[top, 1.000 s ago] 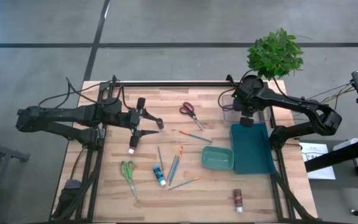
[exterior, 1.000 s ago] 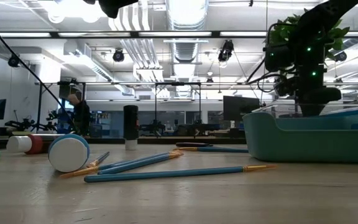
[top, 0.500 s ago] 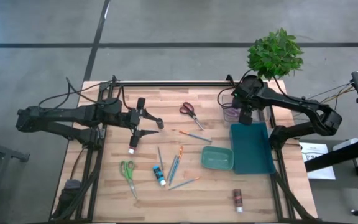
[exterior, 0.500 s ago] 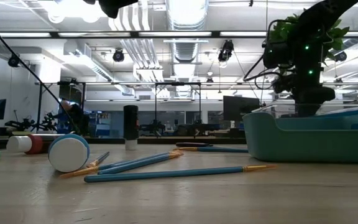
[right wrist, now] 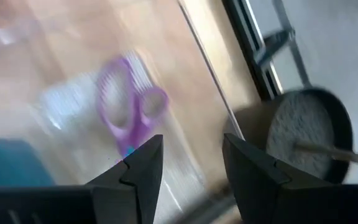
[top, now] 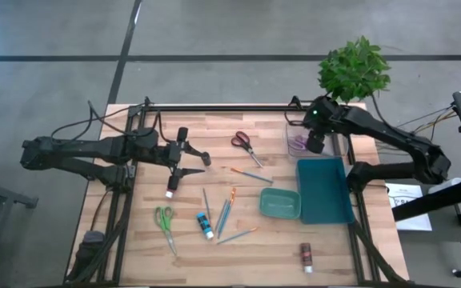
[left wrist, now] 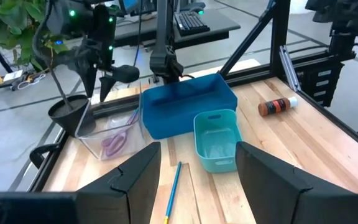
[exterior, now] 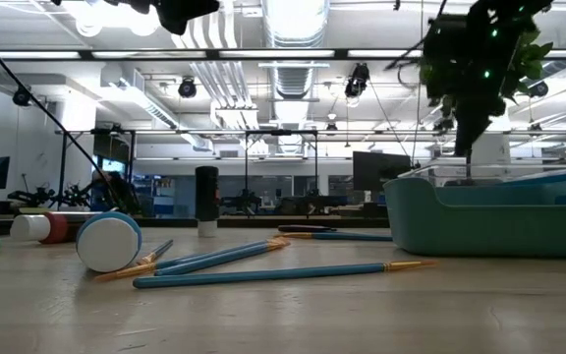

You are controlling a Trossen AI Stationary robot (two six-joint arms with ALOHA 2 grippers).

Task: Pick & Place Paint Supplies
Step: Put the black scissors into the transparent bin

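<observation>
Both gripper jaws apart; left gripper higher.

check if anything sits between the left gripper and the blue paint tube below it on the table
Nothing visible does. The left gripper hangs open above the bare wood, and the blue paint tube lies farther toward the front edge, with only a paintbrush beside that path.

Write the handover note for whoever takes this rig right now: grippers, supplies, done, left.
Right gripper: open, empty, above the clear plastic bin holding purple scissors, at the table's far right.
Left gripper: open, empty, hovering over the table's left half.
Supplies: thin blue and orange paintbrushes lie loose mid-table; blue paint tube beside them; brown paint tube near the front edge; small teal palette tray next to the dark teal bin.
Done: no paint supply visible in the dark teal bin.
Left: brushes, tubes and palette all remain to be picked and placed.
</observation>
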